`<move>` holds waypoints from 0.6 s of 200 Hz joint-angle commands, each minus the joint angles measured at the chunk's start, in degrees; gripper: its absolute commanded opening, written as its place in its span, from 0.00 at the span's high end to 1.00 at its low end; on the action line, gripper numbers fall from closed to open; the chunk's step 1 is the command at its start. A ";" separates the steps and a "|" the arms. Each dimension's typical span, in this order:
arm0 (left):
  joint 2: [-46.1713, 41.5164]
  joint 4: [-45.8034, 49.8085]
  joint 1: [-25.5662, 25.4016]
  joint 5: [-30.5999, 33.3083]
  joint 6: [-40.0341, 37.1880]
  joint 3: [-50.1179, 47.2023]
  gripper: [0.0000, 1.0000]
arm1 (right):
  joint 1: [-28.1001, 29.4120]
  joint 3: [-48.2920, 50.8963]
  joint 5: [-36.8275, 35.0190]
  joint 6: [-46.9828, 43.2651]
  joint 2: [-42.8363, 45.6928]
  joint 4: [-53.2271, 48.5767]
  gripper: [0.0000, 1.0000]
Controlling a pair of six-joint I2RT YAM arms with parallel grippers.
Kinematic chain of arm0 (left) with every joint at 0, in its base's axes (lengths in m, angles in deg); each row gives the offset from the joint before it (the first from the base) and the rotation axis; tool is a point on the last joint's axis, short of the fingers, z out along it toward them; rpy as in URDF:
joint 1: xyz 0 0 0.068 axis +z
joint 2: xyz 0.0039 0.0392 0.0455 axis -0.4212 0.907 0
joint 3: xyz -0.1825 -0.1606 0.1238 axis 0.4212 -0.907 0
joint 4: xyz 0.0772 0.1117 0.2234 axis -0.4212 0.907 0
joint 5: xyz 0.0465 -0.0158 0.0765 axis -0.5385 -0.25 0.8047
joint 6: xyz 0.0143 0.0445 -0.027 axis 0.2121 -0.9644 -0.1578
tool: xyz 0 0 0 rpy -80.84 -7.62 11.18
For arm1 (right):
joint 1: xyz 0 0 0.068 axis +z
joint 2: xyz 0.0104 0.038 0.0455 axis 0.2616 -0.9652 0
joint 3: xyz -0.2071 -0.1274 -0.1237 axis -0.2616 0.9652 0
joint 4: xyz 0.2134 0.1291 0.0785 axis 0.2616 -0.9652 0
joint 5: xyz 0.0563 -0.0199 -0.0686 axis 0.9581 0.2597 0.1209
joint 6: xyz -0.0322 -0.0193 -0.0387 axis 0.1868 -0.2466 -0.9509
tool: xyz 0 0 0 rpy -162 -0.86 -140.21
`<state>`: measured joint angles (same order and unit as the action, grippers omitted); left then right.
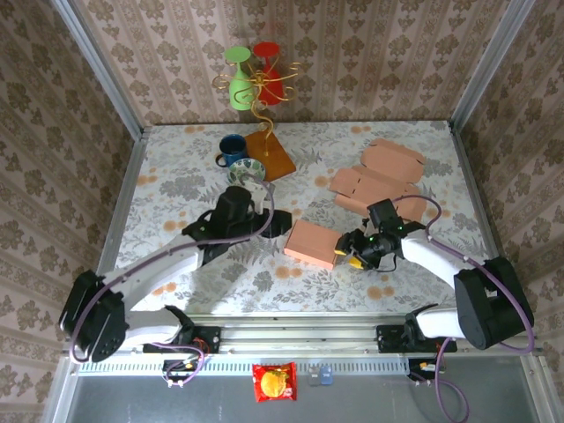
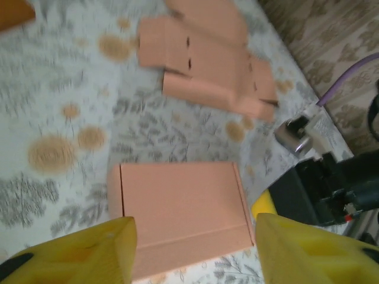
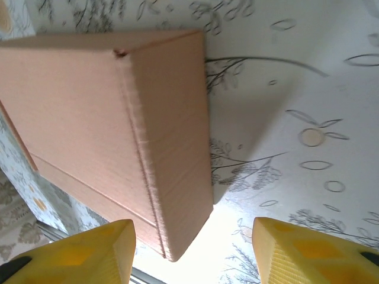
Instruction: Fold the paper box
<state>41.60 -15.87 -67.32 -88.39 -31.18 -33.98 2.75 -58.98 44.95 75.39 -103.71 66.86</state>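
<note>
With both wrist cams looking between yellow fingers, jaw state reads fine on each side.

Left gripper (image 2: 194, 236): jaws apart, nothing between the pads. The closed paper box (image 2: 180, 213) lies flat on the table just ahead of the fingertips, lid up with its seam lines visible. I can't see either pad touching it.

Right gripper (image 3: 194, 236): jaws apart as well. A corner of the box (image 3: 89, 118) pokes into the gap, closer to the left-hand finger in that view. There's bare tabletop between the box and the other finger, so no clamp.

Top cam:
- Box (image 1: 310, 242) sits just off the table's centre, toward 5 o'clock, slightly skewed.
- Left gripper (image 1: 275, 222) is at the box's 10 o'clock corner, just beside it.
- Right gripper (image 1: 345, 251) is at the box's 4 o'clock end, right against it. Contact can't be judged from up there.
- An unfolded box blank lies at 1–2 o'clock from the box, well apart from it. It also shows at the far end of the left wrist view (image 2: 201, 59).
- Blue mug (image 1: 233, 150) and a patterned bowl (image 1: 247, 170) sit at 10–11 o'clock, next to each other.
- A wire stand (image 1: 256, 84) with green and red cups rises from a wooden base (image 1: 270, 154) beside the mug.
- A red snack packet (image 1: 274, 382) lies off the floral table (image 1: 176, 185), at 6 o'clock below the mounting rail.
</note>
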 commanded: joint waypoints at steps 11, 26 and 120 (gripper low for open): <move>-2.04 -11.88 5.92 0.37 0.45 -6.31 0.43 | 1.43 -0.07 -1.22 -0.07 -0.68 5.85 0.45; -3.78 -8.49 6.55 0.05 -1.10 -6.79 0.42 | 1.52 -0.45 -1.29 -0.12 -1.53 6.23 0.45; -16.35 4.64 6.57 2.27 -3.72 -12.66 0.49 | 3.10 -9.29 -0.41 -6.93 -13.22 0.75 0.62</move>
<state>28.38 -15.04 -60.81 -87.61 -32.99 -45.76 4.65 -66.56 45.21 70.36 -115.10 70.25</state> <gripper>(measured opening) 0.521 0.401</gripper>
